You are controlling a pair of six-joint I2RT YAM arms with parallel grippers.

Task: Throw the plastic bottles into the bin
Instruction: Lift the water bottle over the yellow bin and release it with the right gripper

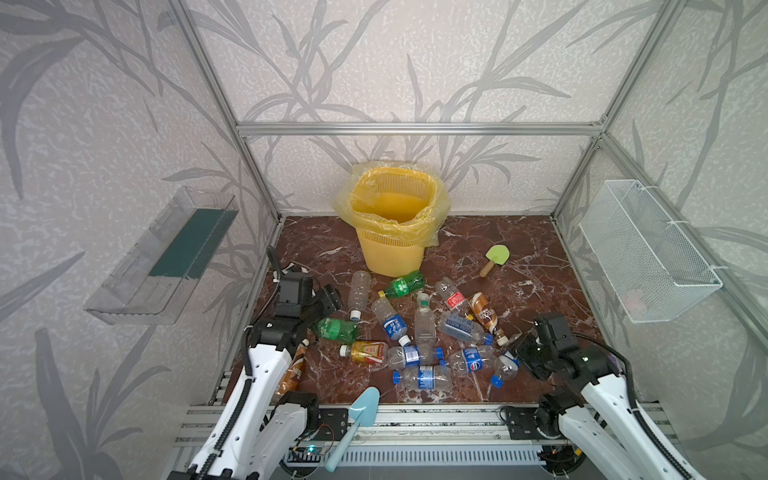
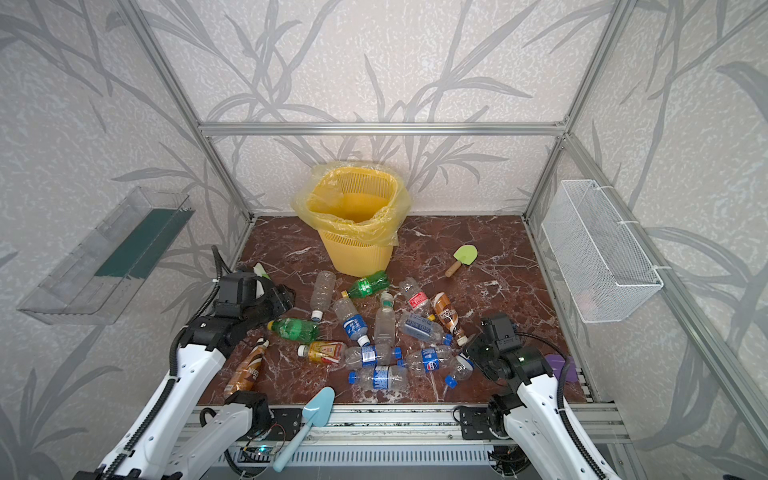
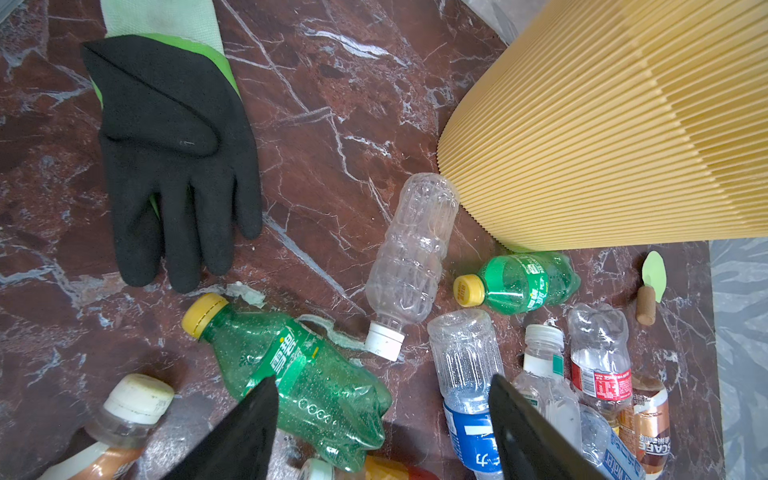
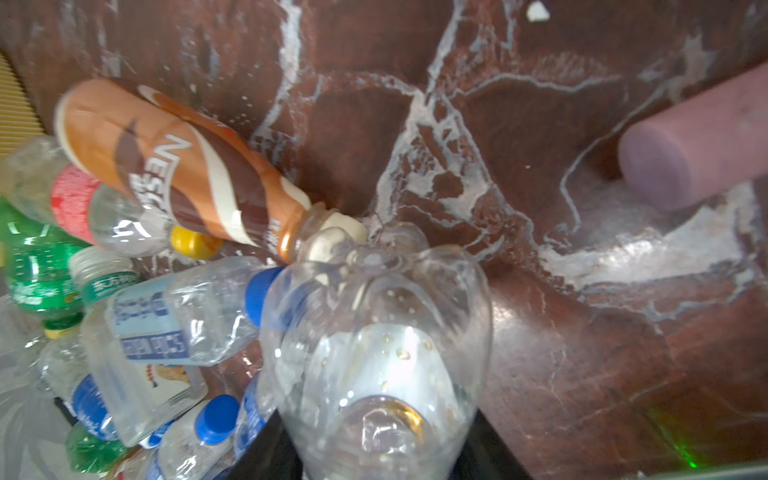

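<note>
Several plastic bottles (image 1: 415, 332) lie scattered on the marble floor in front of the yellow lattice bin (image 1: 390, 232), which shows in both top views (image 2: 353, 237). My right gripper (image 4: 378, 449) is shut on a clear bottle (image 4: 374, 332) with a blue cap at the pile's right edge (image 1: 508, 365). My left gripper (image 3: 382, 415) stands open above the floor, with a green bottle (image 3: 299, 374) by one finger and a blue-labelled bottle (image 3: 469, 382) by the other. It holds nothing. In a top view the left gripper (image 1: 330, 299) hovers at the pile's left side.
A black glove (image 3: 174, 158) lies at the left, a green paddle (image 1: 494, 257) right of the bin, a light-blue shovel (image 1: 357, 415) on the front rail. A clear tray (image 1: 162, 257) and a white wire basket (image 1: 648, 253) hang on the side walls. A purple object (image 4: 685, 158) lies near the right arm.
</note>
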